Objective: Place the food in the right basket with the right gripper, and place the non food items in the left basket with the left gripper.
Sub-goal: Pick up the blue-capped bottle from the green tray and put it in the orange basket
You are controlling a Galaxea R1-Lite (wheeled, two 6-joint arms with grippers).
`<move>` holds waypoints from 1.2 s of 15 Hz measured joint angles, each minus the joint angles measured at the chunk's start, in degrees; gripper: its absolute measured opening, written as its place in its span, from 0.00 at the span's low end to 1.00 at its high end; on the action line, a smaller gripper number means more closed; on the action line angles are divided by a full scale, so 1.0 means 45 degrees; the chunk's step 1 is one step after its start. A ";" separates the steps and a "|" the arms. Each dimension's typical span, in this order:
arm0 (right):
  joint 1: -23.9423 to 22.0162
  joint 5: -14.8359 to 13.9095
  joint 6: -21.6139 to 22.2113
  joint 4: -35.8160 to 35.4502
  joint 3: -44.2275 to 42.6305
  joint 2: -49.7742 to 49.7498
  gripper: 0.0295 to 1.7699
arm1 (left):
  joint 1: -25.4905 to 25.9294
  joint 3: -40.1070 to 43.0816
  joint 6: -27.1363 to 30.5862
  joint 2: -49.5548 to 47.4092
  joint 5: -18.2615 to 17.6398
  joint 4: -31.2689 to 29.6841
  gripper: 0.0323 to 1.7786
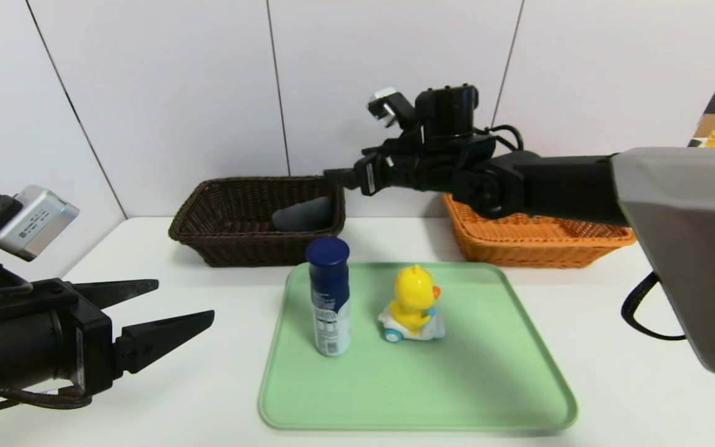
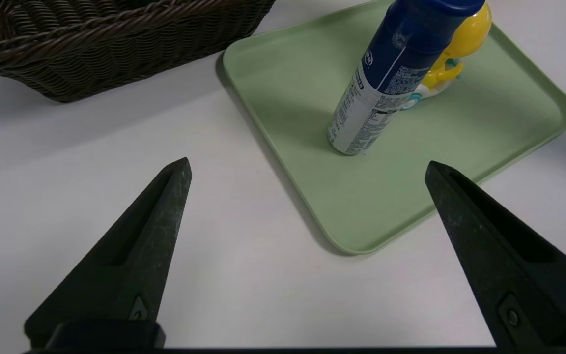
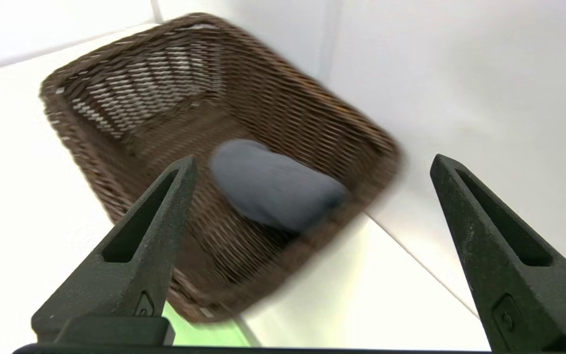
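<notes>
Our right hand (image 1: pixel 342 177) hangs with its fingers spread and nothing between them by the brown basket (image 1: pixel 233 214), which holds a grey lump (image 1: pixel 301 215). Our left hand (image 1: pixel 165 310) waits open beside the green tray (image 1: pixel 506 385), likely for the upright blue-capped can (image 1: pixel 329 298) or yellow duck toy (image 1: pixel 413 304).

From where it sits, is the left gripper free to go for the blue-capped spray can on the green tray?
Probably yes. The left gripper is open and points toward the blue-capped spray can, which stands upright on the green tray, with only bare white table between. The yellow duck toy sits beyond it.
</notes>
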 joint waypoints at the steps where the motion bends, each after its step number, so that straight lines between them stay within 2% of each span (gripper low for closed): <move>1: -0.0198 -0.0038 0.0146 0.0471 0.0011 -0.0263 0.93 | -0.0005 -0.0005 0.0011 0.0000 -0.0008 0.0005 0.95; 9: -0.2728 -0.0171 0.1173 0.5776 0.0022 -0.3021 0.95 | -0.0014 -0.0165 -0.0111 0.0141 -0.0038 -0.0005 0.95; 18: -0.4343 -0.0214 0.2438 1.1735 0.0238 -0.6231 0.96 | -0.0035 -0.1008 -0.0092 0.0368 -0.0146 0.0014 0.95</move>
